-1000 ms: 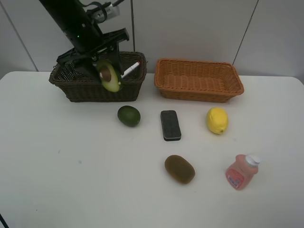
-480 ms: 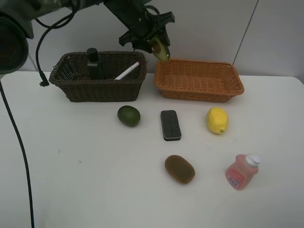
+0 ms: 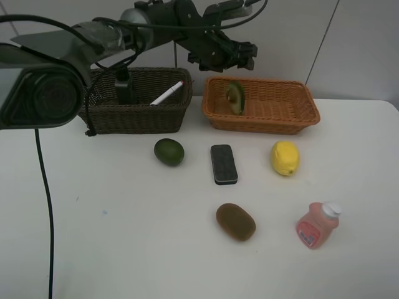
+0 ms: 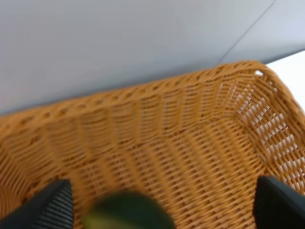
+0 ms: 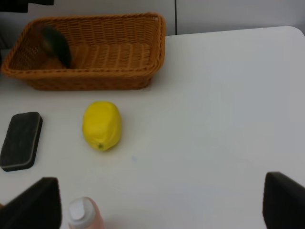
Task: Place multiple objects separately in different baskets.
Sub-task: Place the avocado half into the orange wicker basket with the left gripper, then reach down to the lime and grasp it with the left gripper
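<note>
Now the left claw (image 3: 225, 59) hangs over the near-left part of the light orange basket (image 3: 262, 124), its jaws wide apart and gripping nothing. The halved avocado (image 3: 235, 98) is just below it, clear of both pads and inside the basket's walls, standing on edge; whether it is resting on the weave or dropping cannot be told, since the left wrist view shows it only as a blur. The right claw (image 5: 162, 202) is open too, empty, high over the bench (image 3: 93, 218) near the lemon (image 3: 285, 157).

The step in hand looks like the drop-off. To finish it well, the left arm should probably rise straight up before swinging away, so that no finger catches the rim or tips the basket. The dark brown basket (image 3: 137, 118) holds the pump bottle (image 3: 123, 87) and the marker (image 3: 168, 93), so fruit likely belongs in the orange one. The whole avocado (image 3: 169, 151), close to the left arm, seems the sensible next pick.
</note>
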